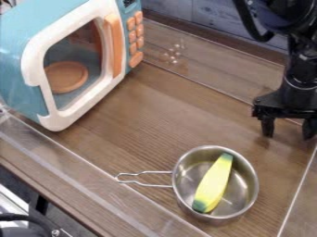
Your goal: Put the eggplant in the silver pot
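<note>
The silver pot [186,190] sits near the front of the wooden table, its thin wire handle [143,177] pointing left. A yellow elongated toy [214,181] lies inside it. My gripper [287,128] hangs at the right edge of the table, behind and to the right of the pot. It points down, its black fingers [266,126] spread open close to the tabletop. I see nothing between them. The eggplant does not show in this view.
A teal-and-white toy microwave [69,60] with its door closed stands at the back left. A clear low wall [74,176] borders the table's front and left edges. Bare wood lies between the microwave and the pot.
</note>
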Tool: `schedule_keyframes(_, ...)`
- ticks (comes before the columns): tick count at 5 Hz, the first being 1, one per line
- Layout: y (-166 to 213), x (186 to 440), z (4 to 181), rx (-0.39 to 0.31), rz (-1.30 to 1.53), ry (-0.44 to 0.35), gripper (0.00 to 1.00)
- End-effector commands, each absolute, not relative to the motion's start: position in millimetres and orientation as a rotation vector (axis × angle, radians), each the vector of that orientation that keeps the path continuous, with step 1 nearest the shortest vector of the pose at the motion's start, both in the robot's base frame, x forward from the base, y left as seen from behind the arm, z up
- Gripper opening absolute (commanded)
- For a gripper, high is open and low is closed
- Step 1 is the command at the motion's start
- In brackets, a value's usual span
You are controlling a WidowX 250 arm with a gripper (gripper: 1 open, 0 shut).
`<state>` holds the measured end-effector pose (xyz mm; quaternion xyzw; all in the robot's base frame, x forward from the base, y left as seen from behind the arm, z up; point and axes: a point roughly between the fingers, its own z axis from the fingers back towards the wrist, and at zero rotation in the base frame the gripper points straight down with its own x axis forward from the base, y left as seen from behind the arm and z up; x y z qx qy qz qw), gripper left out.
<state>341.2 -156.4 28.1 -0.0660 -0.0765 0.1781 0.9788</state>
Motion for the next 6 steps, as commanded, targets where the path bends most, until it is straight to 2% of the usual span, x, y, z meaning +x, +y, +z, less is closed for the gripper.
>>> schedule_keyframes(1,-167.1,342.3,53.1,-0.163,0.3,-0.184,1.0)
schedule_keyframes(2,-164.6,337.2,51.5,-0.159,0.335,-0.189,1.0)
schedule_keyframes(4,-148.2,333.6,74.4,-0.152,0.306,-0.183,1.0)
schedule_keyframes(6,-105.4,334.1,95.5,-0.149,0.425,-0.195,1.0)
